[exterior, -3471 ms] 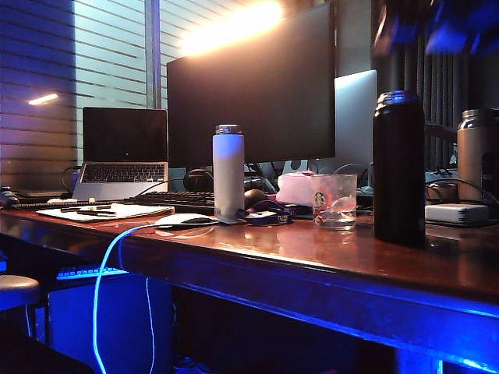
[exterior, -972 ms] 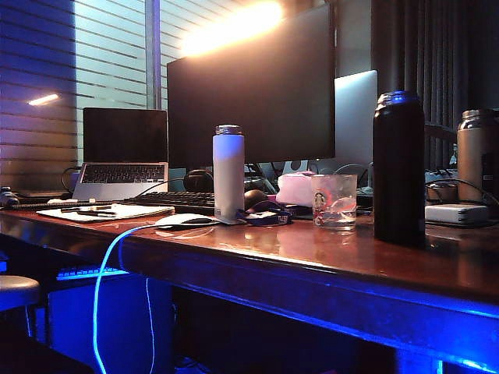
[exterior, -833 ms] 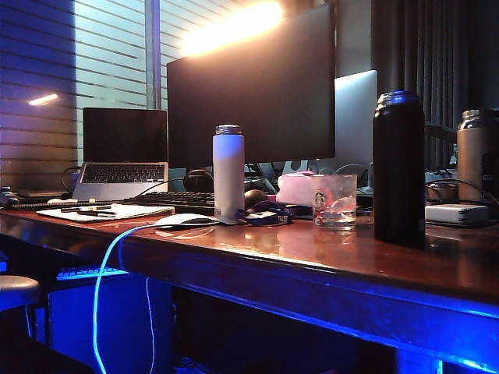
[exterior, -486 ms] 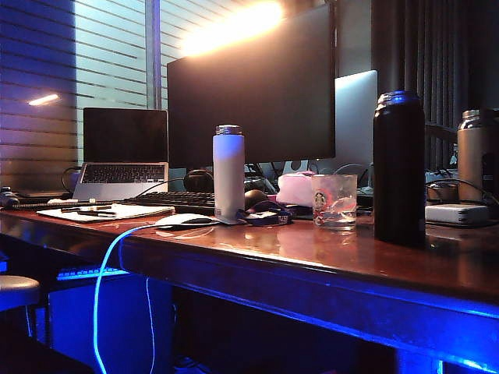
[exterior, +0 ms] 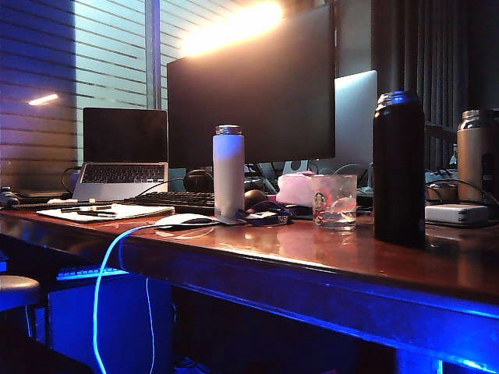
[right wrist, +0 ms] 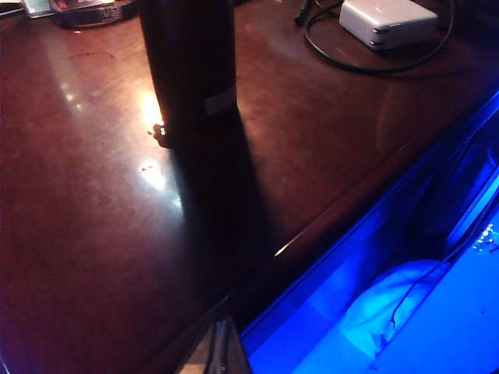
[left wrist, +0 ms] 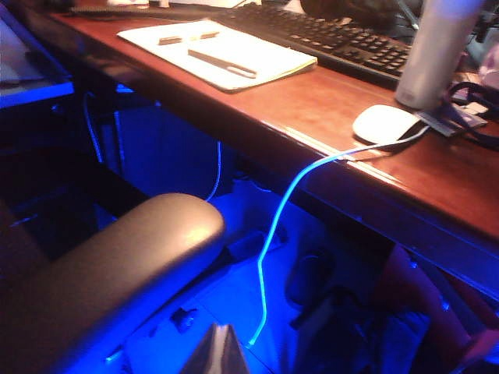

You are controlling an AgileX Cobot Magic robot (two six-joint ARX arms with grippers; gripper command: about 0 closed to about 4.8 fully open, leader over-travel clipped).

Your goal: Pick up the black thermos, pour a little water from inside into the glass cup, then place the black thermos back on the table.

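Blue light glows beneath the table (exterior: 327,265), a glossy reddish-brown desk that crosses the exterior view from left to lower right. At right of centre the black thermos (exterior: 398,167) stands upright on the wood, untouched, with the glass cup (exterior: 334,201) just beside it to the left, apart from it. Farther left stands a white bottle (exterior: 228,171), and a steel-grey flask (exterior: 476,154) sits at the right edge. Neither arm shows in this view. The left gripper (left wrist: 219,352) shows only as pressed-together tips at the bottom edge of its wrist view, off the table above the blue-lit floor. The right gripper (right wrist: 221,351), also closed and empty, hangs near the table's front edge.
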